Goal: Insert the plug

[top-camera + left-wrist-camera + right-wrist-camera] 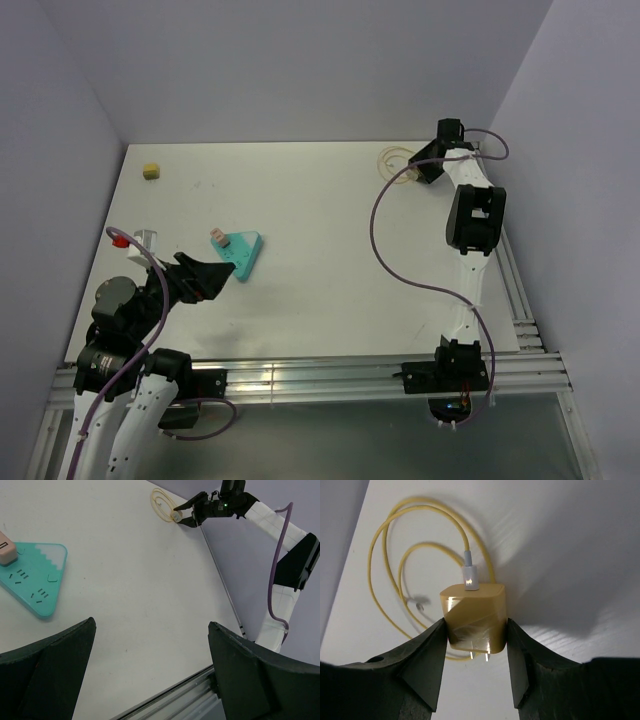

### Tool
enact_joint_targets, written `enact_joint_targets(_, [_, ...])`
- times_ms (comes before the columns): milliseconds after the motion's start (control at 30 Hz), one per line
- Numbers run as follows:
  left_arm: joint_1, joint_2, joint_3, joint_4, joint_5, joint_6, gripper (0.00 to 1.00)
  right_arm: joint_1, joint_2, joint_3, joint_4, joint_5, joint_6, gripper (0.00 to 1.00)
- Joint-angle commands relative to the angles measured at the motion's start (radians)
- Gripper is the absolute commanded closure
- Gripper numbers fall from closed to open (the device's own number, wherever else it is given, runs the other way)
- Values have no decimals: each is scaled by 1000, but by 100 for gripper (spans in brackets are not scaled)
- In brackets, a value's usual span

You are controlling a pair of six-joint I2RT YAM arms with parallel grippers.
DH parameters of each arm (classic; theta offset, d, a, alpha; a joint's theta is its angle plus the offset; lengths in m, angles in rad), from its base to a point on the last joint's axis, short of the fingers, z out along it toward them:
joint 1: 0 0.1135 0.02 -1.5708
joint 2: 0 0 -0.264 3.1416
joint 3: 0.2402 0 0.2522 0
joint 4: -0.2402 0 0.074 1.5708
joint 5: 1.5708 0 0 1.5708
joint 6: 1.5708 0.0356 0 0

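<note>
Lower left of the overhead view, the left gripper (151, 626) gapes wide, holding nothing. At the table's (320, 290) upper right, the right gripper (476, 632) pinches one glossy yellow blocky plug (474, 615), two prongs showing, its one pale-yellow cable (385, 545) looped behind

The plug (474, 617) lies, seemingly on the table (320, 200), at its far right; the wedge block (241, 254) well left.

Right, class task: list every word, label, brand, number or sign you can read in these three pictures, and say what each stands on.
No text can be read in any view.
Yellow plug: plain faces with glare, no print visible.
Teal socket block: the dark dashes are slots and the white jagged patch is a pattern, not letters.
</note>
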Motion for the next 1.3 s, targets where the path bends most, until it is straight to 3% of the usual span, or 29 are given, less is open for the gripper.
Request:
enact_joint_targets(0, [-3, 9, 22, 23, 20, 27, 0, 41, -161, -43, 60, -75, -106, 100])
enact_joint_targets(367, [11, 72, 10, 48, 51, 25, 7, 214, -583, -583, 339, -115, -184, 100])
enact_joint_targets(567, [13, 87, -3, 74, 89, 27, 16, 357, -790, -853, 442, -166, -373, 100])
enact_joint_targets(833, [14, 93, -6, 97, 169, 38, 29, 490, -1125, -1221, 623, -370, -612, 100])
enact_joint_targets(1000, [13, 121, -3, 121, 261, 42, 37, 561, -1242, -1308, 617, -470, -739, 100])
enact_joint_targets(1267, [13, 164, 86, 118, 333, 87, 38, 745, -1453, -1292, 416, -505, -847, 100])
